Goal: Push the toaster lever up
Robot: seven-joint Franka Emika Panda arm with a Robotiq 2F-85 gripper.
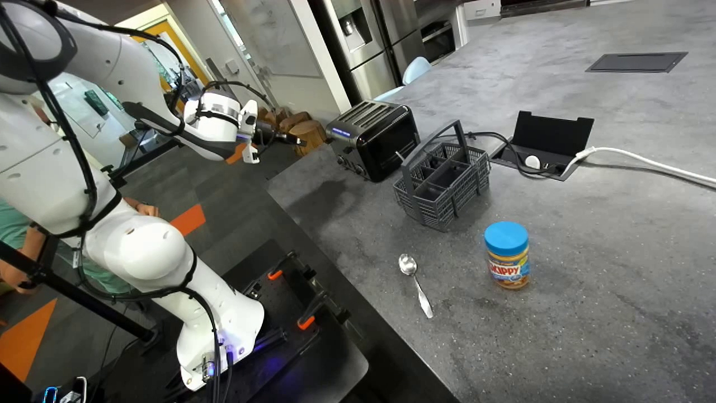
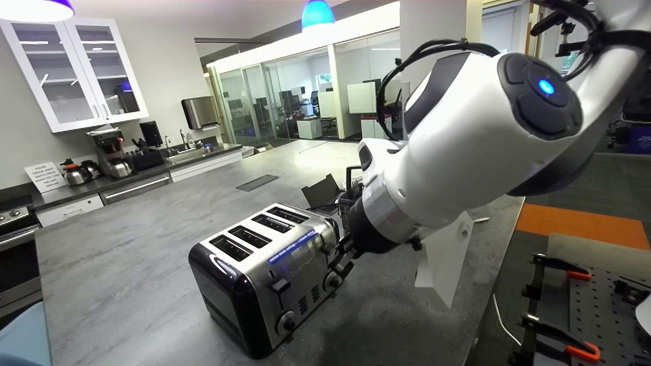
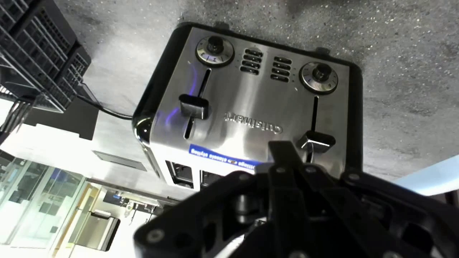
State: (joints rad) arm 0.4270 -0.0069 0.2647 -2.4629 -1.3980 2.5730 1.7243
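Observation:
The black and steel toaster stands on the grey counter; it also shows in an exterior view and upside down in the wrist view. In the wrist view, the lever on the basket side sits about midway in its slot. The far-side lever sits nearer the toaster's top. My gripper is shut and empty, in front of the toaster face, with its tips appearing just beside the far-side lever. Contact cannot be told. The gripper also shows in both exterior views.
A grey cutlery basket stands close beside the toaster. An open outlet box with cables lies behind it. A spoon and a blue-lidded peanut butter jar are further along the counter. The counter edge runs along the robot's side.

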